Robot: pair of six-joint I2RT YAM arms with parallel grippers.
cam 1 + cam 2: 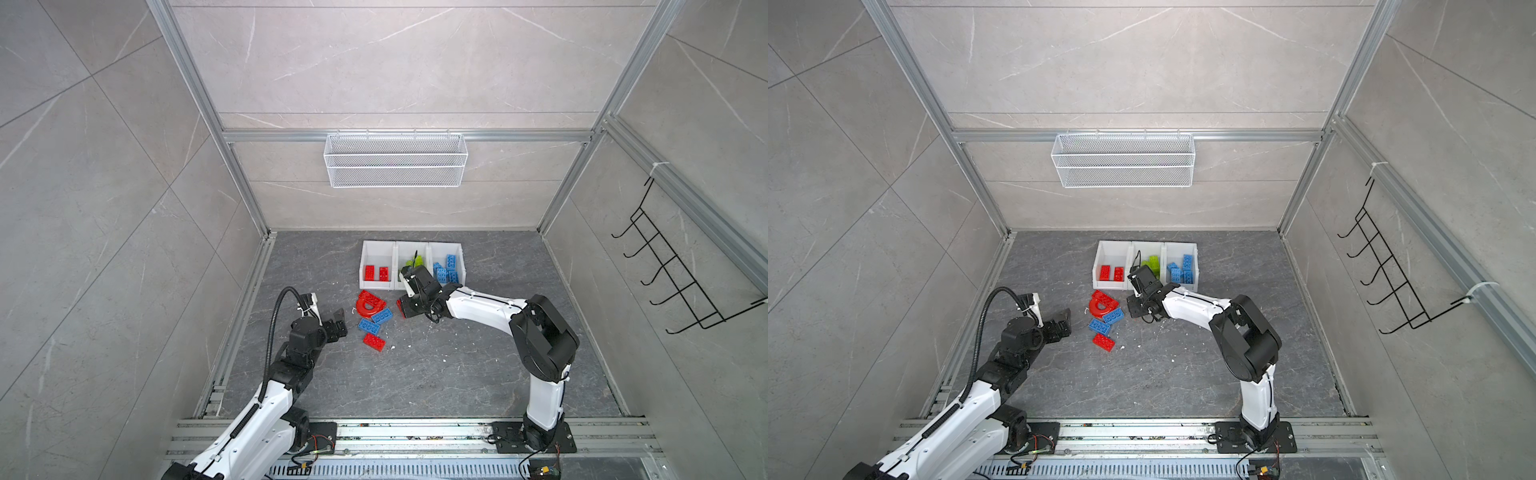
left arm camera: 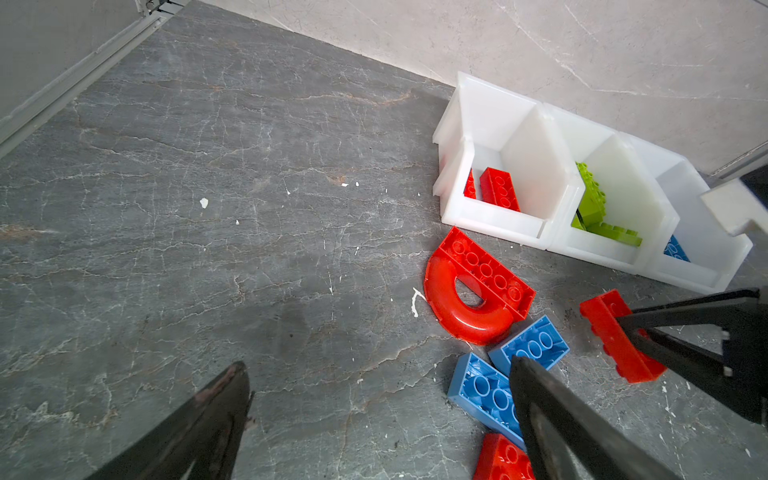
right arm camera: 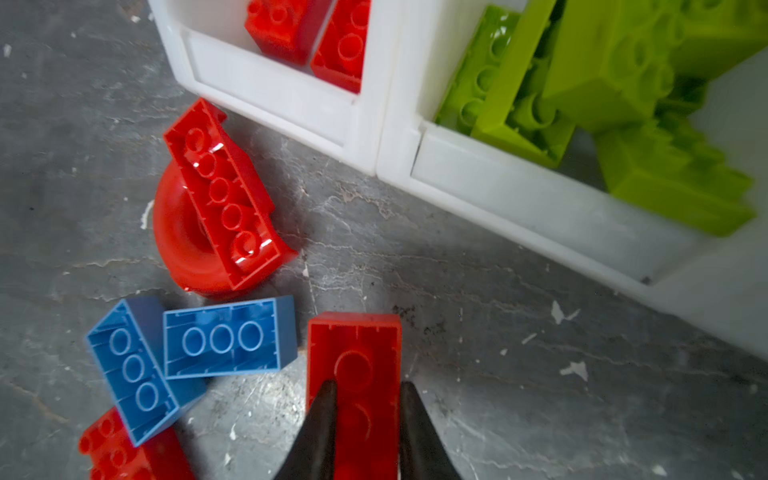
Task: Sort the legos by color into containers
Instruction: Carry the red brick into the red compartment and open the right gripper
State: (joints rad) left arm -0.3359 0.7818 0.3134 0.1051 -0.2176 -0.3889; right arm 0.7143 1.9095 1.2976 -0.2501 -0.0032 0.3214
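My right gripper (image 3: 369, 386) is pinched shut on a red brick (image 3: 353, 340), just on the near side of the containers (image 1: 376, 286) and right of the red arch (image 1: 369, 303) and blue bricks (image 1: 381, 316). My left gripper (image 2: 380, 365) gapes wide, holding nothing, left of that loose pile.

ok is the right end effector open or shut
Shut, on a red brick. In the right wrist view the right end effector grips the brick's side wall, hollow underside facing the camera.
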